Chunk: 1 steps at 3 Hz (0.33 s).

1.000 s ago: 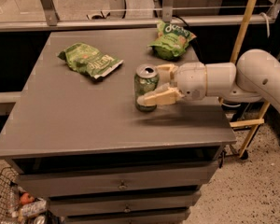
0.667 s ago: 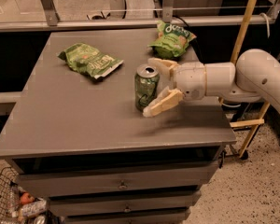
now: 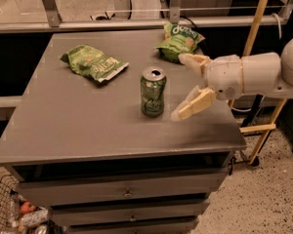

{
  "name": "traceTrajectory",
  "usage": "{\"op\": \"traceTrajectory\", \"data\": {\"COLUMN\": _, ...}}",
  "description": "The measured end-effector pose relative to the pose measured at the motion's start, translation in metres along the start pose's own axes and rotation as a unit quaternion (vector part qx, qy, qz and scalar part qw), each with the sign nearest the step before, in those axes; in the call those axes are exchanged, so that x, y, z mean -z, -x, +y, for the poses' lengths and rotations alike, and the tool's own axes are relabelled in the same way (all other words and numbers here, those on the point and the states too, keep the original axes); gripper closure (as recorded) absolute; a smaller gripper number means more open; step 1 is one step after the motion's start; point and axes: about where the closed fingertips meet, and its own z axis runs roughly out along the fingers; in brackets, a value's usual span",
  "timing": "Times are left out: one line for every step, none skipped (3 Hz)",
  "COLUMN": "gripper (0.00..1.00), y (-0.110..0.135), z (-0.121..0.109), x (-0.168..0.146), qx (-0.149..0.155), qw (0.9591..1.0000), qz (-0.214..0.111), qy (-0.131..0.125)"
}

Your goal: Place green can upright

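Observation:
The green can (image 3: 153, 91) stands upright on the grey table (image 3: 88, 126), near its middle, silver top and pull-tab facing up. My gripper (image 3: 180, 86) is just to the right of the can, open, with its fingers spread and apart from the can. One finger (image 3: 194, 103) points down-left toward the table, the other (image 3: 194, 62) sits higher. Nothing is held.
A flat green snack bag (image 3: 94, 63) lies at the table's back left. Another green bag (image 3: 178, 41) lies at the back right, behind my gripper. Drawers (image 3: 127, 193) run below the tabletop. A yellow pole (image 3: 256, 28) stands to the right.
My gripper has pulled back to the right. The can stays upright where it was.

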Motion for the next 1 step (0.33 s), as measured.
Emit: {"op": "traceTrajectory", "data": {"gripper": 0.00, "y": -0.0135, "z": -0.0002, "x": 0.0305, "qx": -0.025, "qw": 0.9965, "qz": 0.079, "qy": -0.014}}
